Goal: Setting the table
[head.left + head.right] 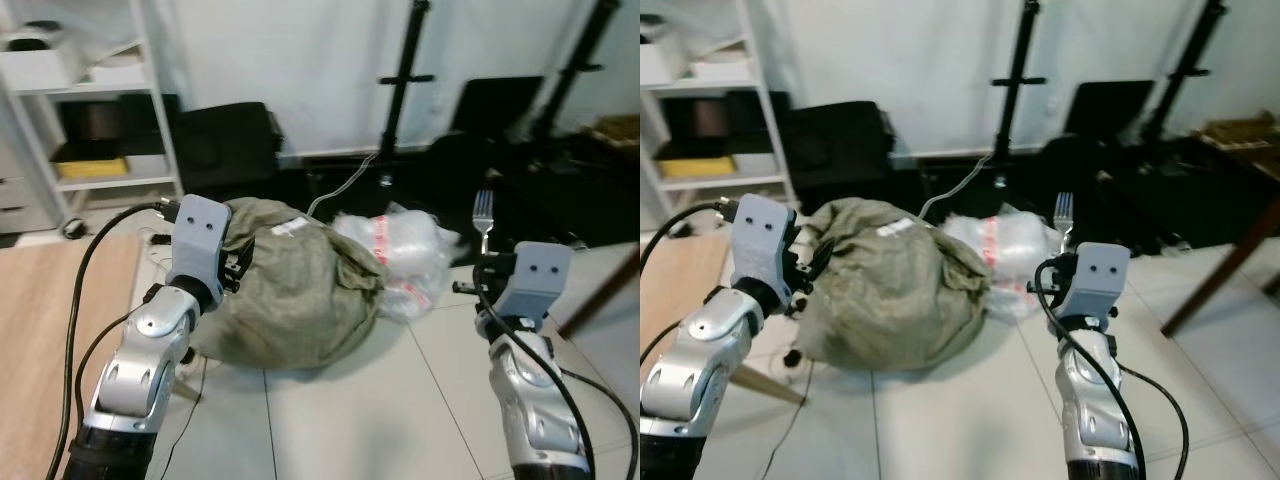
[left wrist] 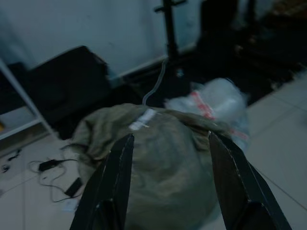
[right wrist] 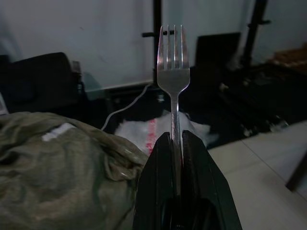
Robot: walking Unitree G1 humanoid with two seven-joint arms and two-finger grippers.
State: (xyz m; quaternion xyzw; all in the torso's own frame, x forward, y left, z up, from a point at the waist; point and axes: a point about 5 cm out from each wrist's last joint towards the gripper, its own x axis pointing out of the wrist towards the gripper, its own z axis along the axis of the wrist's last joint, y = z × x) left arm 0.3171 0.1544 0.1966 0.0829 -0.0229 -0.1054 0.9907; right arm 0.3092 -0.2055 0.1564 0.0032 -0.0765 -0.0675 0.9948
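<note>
A silver fork [image 1: 483, 217] stands upright with its tines up, and my right gripper [image 3: 175, 143] is shut on its handle. The fork [image 3: 173, 67] rises straight out from between the two closed black fingers in the right wrist view. My right arm is raised at the right of the scene, above the tiled floor. At the left my left gripper [image 2: 168, 167] is held up, open, with nothing between its fingers [image 2: 115, 177]. It points toward an olive sack [image 2: 158, 158] lying on the floor.
The olive sack [image 1: 295, 285] lies on the floor tiles ahead, with a clear plastic bag [image 1: 405, 250] beside it. A wooden tabletop [image 1: 40, 330] shows at the left edge. A white shelf unit [image 1: 90, 100] stands at back left; black stands and cases line the wall. A wooden table leg [image 1: 1215, 275] slants at right.
</note>
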